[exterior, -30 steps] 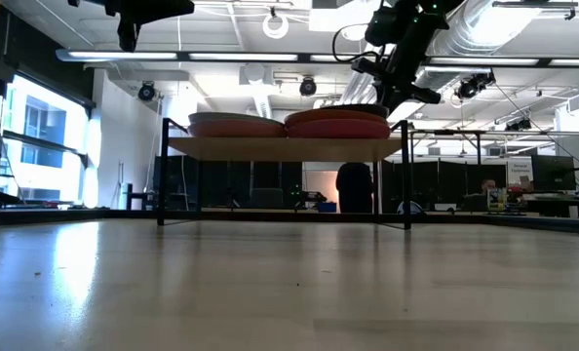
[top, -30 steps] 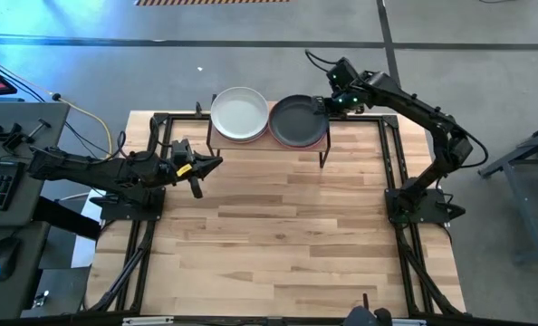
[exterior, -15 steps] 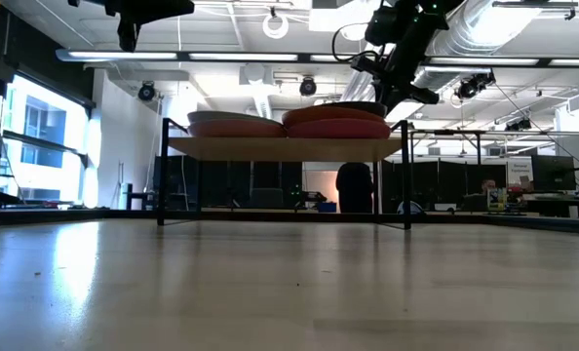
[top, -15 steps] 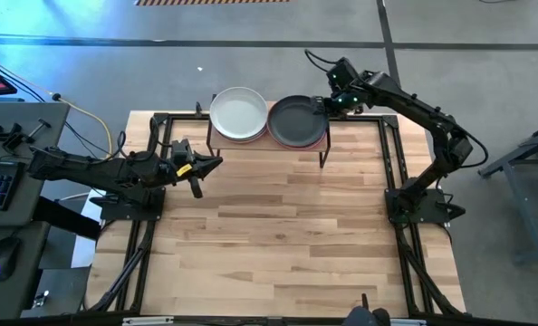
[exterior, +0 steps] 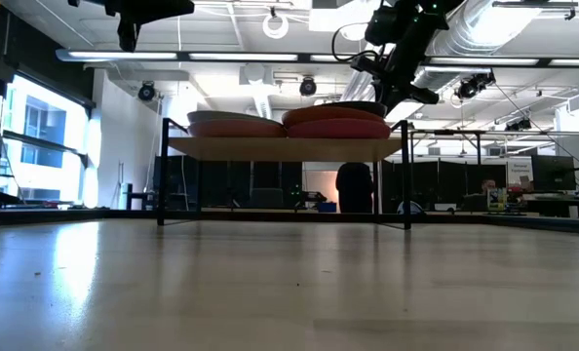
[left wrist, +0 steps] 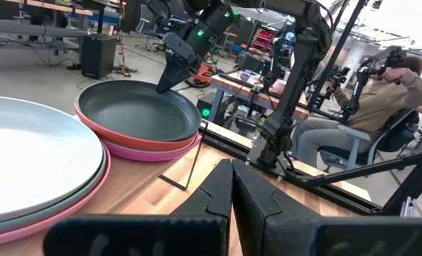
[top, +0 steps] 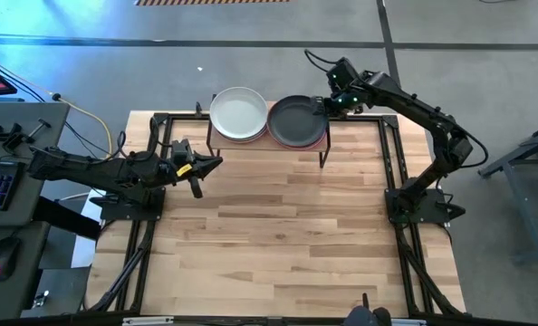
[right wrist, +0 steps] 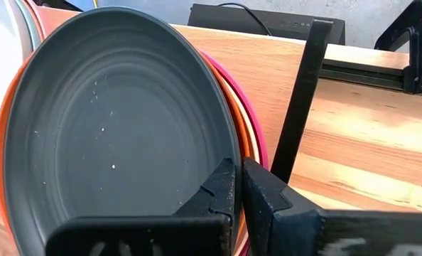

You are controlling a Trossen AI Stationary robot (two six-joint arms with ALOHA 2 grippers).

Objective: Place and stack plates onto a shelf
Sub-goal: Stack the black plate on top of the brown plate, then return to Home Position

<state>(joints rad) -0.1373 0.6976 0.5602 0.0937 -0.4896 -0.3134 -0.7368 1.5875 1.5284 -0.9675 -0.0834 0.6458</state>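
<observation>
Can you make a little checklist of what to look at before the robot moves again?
1. Right pincer shut at the rim of the dark grey plate: ok.
2. Whether that pincer actually pinches the rim or only touches it: cannot tell.
3. Dark grey plate on top of the right stack, sitting level: no, its left side is raised.
4. Pale grey-white plate tops the left stack, beside the other stack on the shelf: ok.
5. Left pincer shut, holding nothing, waiting over the table away from the shelf: ok.
6. All eight plates on the shelf: cannot tell; lower ones are hidden.

Two plate stacks (top: 296, 122) on shelf (exterior: 285, 147)
</observation>
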